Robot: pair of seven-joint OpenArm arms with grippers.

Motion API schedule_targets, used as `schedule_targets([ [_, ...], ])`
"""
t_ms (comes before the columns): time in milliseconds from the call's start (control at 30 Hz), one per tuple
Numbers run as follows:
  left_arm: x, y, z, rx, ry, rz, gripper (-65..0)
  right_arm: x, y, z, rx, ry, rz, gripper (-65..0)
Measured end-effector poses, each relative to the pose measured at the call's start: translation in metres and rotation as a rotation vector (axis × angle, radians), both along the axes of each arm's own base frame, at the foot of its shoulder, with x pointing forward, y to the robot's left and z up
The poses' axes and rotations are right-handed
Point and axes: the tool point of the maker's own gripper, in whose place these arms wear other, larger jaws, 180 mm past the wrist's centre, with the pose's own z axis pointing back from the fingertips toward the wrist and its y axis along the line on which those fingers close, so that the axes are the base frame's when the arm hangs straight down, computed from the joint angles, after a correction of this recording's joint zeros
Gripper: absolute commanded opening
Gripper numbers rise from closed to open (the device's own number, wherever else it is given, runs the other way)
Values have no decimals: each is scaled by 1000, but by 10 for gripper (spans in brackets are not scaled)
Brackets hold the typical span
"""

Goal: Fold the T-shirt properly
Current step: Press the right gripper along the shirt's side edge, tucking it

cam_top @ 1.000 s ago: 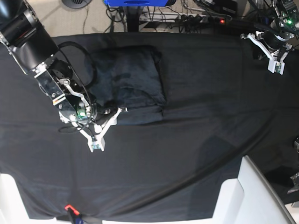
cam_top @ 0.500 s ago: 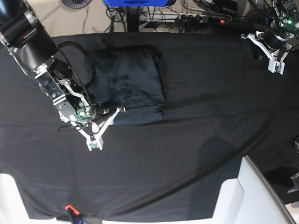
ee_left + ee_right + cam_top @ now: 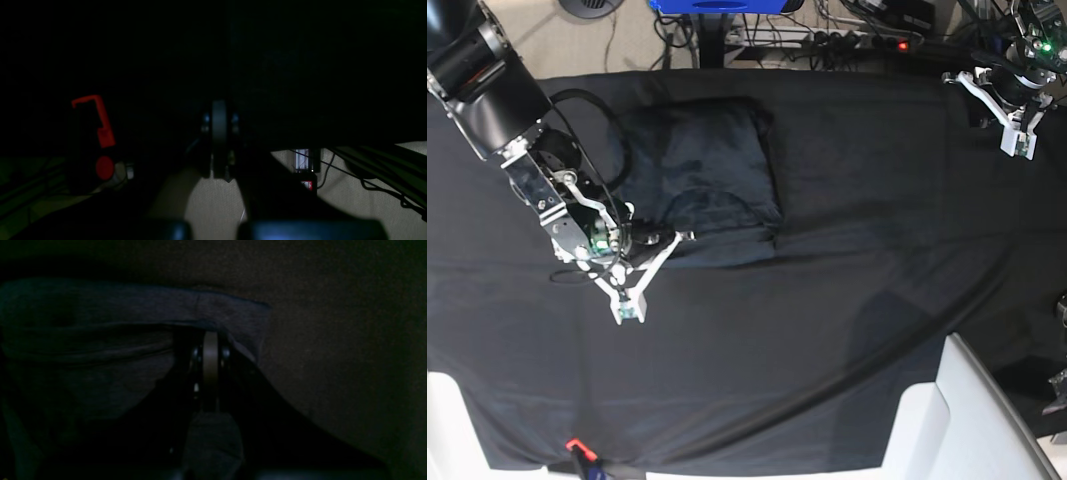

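The right tool (image 3: pixel 642 275) has just closed its jaws at the near edge of the folded T-shirt (image 3: pixel 702 165), seemingly pinching the hem for another fold. The shirt lies left of centre on the tabletop (image 3: pixel 877 230), its long axis running near to far. The left tool (image 3: pixel 1012 120) stays shut, well apart.

Slate-grey heathered T-shirt (image 3: pixel 702 170) on blacker table cloth (image 3: pixel 877 250)

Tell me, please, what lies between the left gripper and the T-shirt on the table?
In the base view, only bare black table cloth lies between the left gripper and the folded T-shirt.
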Motion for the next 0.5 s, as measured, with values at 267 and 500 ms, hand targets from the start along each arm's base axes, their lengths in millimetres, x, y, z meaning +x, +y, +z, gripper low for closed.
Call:
schedule_targets([
  [267, 0, 0, 0, 0, 0, 0, -650, 0, 0, 0, 0, 0, 0, -650],
  [500, 0, 0, 0, 0, 0, 0, -650, 10, -7, 11, 28, -22, -46, -650],
])
